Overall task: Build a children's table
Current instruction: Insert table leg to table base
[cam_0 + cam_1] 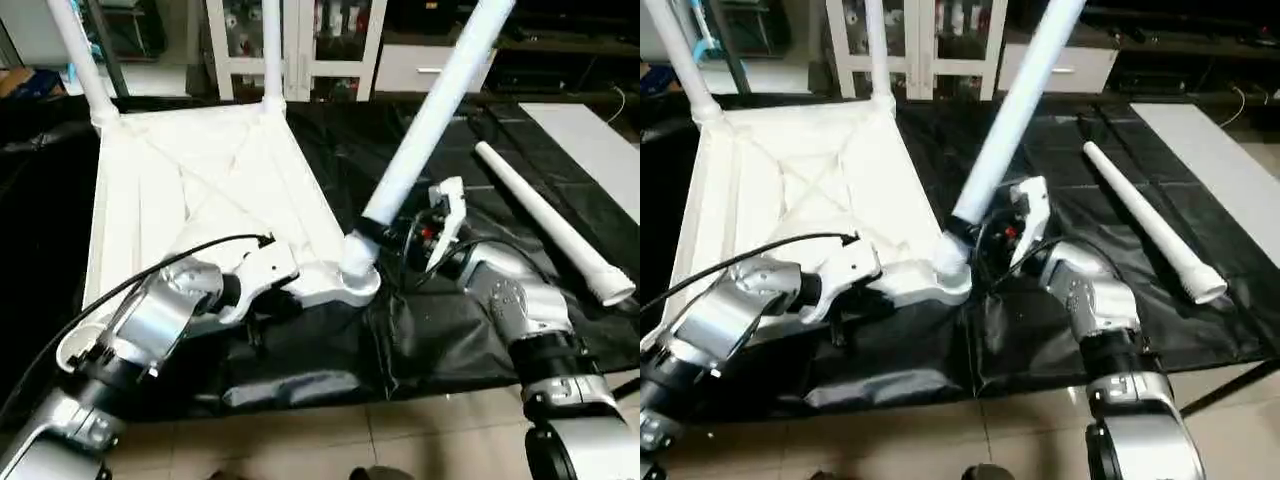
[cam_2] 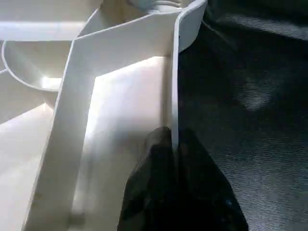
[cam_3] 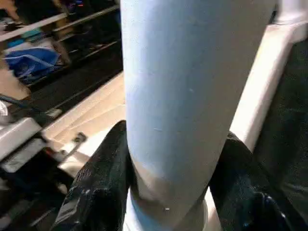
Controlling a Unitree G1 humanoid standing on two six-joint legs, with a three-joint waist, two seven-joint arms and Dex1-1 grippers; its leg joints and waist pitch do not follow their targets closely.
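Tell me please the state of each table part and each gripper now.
Table top: upside down on the black cloth, ribs up.
Two far legs: standing in their corner sockets.
Near leg: in its socket, leaning.
Fourth leg: lying loose on the cloth.
Left gripper: shut on the top's rim.
Right gripper: clamped around the near leg.

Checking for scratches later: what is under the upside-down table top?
A black sheet shows beyond the table top's near and right edges, on a raised work table. Whether it runs beneath the whole top is hidden by the top.
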